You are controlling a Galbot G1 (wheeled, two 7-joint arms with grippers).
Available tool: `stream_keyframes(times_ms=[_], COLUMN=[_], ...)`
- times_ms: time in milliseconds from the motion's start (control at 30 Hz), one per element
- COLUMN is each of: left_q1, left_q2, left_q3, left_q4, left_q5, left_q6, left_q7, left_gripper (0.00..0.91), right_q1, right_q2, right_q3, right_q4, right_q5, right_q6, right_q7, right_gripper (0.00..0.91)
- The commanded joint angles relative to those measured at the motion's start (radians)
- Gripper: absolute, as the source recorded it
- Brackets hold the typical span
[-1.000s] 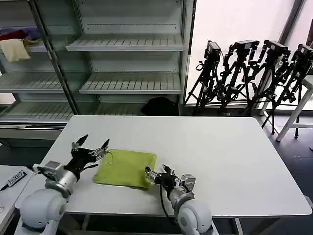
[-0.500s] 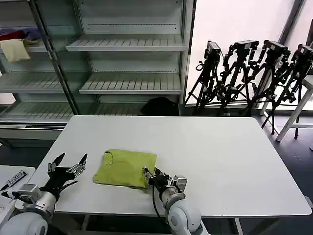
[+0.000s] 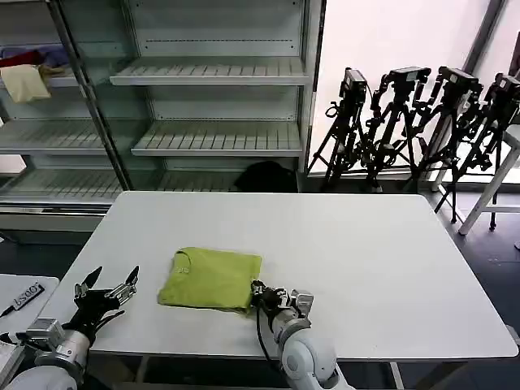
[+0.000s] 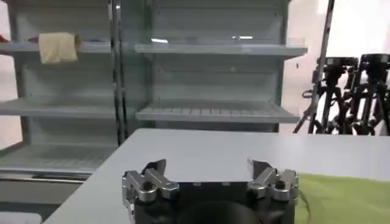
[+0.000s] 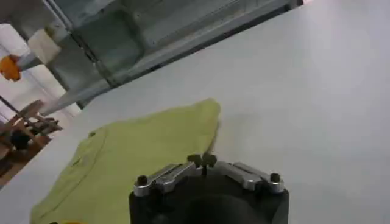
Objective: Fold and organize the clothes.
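**Left arm drawn back, folded shirt resting on the tabletop**

Since half a second ago the left gripper [image 3: 106, 286] has slipped a little lower toward the lower left corner of the head view, and the right gripper [image 3: 258, 291] has edged slightly rightward along the shirt's near corner; the shirt itself has hardly shifted.

At the lower left of the head view, the left gripper hovers over the near left edge of the white tabletop [image 3: 366, 260], its jaws spread wide and holding nothing. It is well apart from the cloth. The left wrist view shows the two fingers [image 4: 149, 179] set far apart, with a strip of green cloth [image 4: 341, 198] at the frame's lower right.

Left of centre in the lower half of the head view lies the lime-green T-shirt [image 3: 213, 278], folded into a compact rectangle and flat on the tabletop, its collar toward the left end.

Just right of that, at lower centre, the right gripper sits at the shirt's near right corner. In the right wrist view its jaws [image 5: 204, 161] are pressed together, and they appear to hold the shirt's corner; the folded shirt [image 5: 134, 164] spreads beyond them.
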Motion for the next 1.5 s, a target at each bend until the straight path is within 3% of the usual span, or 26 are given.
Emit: stream_keyframes(times_ms=[33,333,500,567,800,1000,1033,1067,1267,1500], left_q1=[0.024,0.013,0.0,-0.005,-0.01,-0.012,-0.01,-0.01,-0.014,-0.043], left_q2=[-0.001,-0.006,-0.012,-0.015,-0.024,-0.023,-0.022,-0.022,-0.022,-0.024], left_q3=[-0.01,0.014,0.033,0.041,0.059,0.057,0.057,0.057,0.06,0.062], left_q4=[0.004,0.021,0.031,0.035,0.049,0.053,0.053,0.054,0.055,0.041], left_q5=[-0.006,0.0,0.011,0.015,0.02,0.019,0.019,0.019,0.012,0.004], left_q6=[-0.014,-0.015,-0.014,-0.013,-0.014,-0.015,-0.015,-0.016,-0.023,-0.05], left_q7=[-0.001,-0.004,-0.004,-0.004,-0.004,-0.004,-0.004,-0.004,-0.001,0.02], left_gripper=[0.907,0.907,0.907,0.907,0.907,0.907,0.907,0.907,0.907,0.907], right_q1=[0.003,-0.034,-0.045,-0.04,-0.013,0.001,0.001,0.001,-0.019,-0.07], right_q2=[-0.041,-0.127,-0.12,-0.134,-0.122,-0.098,-0.094,-0.091,-0.102,-0.141], right_q3=[0.093,0.261,0.358,0.369,0.347,0.296,0.294,0.293,0.323,0.434], right_q4=[0.023,0.083,0.071,0.065,0.046,0.034,0.033,0.031,0.045,0.126], right_q5=[0.006,-0.018,-0.15,-0.151,-0.352,-0.427,-0.435,-0.445,-0.524,-0.613], right_q6=[-0.002,-0.005,-0.003,-0.002,0.002,0.001,0.002,0.002,0.003,0.031], right_q7=[-0.016,-0.101,-0.173,-0.179,-0.244,-0.249,-0.25,-0.248,-0.245,-0.263], right_gripper=[0.0,0.0,0.0,0.0,0.0,0.0,0.05,0.907,0.907,0.907])
